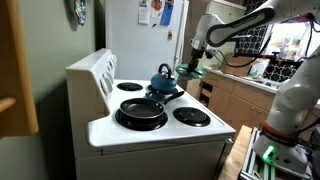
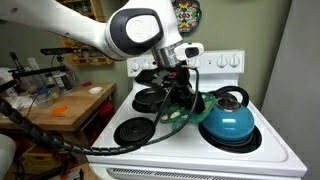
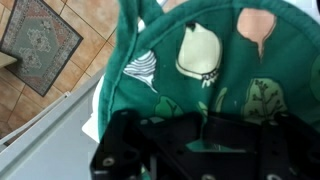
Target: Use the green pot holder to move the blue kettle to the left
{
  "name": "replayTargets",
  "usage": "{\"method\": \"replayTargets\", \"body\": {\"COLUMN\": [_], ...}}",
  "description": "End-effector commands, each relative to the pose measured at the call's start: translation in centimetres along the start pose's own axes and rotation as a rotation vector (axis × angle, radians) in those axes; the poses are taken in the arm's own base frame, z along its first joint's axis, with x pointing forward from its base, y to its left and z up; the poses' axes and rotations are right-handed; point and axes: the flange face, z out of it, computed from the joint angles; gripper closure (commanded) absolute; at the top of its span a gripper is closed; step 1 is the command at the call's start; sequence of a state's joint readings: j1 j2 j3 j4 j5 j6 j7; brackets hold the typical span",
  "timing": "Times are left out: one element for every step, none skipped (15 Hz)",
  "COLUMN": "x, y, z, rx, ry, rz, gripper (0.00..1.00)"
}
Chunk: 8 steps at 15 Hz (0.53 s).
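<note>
Jaws pinch the green pot holder (image 2: 180, 113) beside the blue kettle (image 2: 228, 122).

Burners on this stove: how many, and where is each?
4: one under the frying pan, one under the blue kettle, a bare back burner, and a bare front burner.

**No readable writing in any view**

In an exterior view, the papers (image 1: 146, 10) on the refrigerator (image 1: 135, 45) carry print too small to read. Any markings on the stove's control panel (image 2: 215, 60) are too small to read. In the wrist view, the green pot holder (image 3: 165, 55) shows only printed shapes, no letters.
</note>
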<state>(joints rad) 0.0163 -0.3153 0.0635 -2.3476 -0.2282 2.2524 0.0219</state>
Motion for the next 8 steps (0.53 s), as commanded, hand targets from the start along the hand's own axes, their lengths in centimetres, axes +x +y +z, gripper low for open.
{"method": "replayTargets", "body": {"x": [0.5, 1.0, 1.7, 2.4, 3.3, 4.1, 5.0, 6.0], "y": [0.6, 1.1, 1.9, 2.7, 3.7, 4.6, 5.7, 6.6], "z": [-0.7, -1.3, -2.2, -3.0, -3.8, -4.5, -5.0, -5.1], "rx": [0.004, 0.011, 0.018, 0.024, 0.029, 0.033, 0.04, 0.062], "ry": [0.023, 0.044, 0.072, 0.1, 0.124, 0.149, 0.169, 0.184], "rz": [0.039, 0.071, 0.118, 0.162, 0.21, 0.256, 0.307, 0.356], "gripper": [1.0, 1.0, 1.0, 1.0, 1.0, 1.0, 1.0, 1.0]}}
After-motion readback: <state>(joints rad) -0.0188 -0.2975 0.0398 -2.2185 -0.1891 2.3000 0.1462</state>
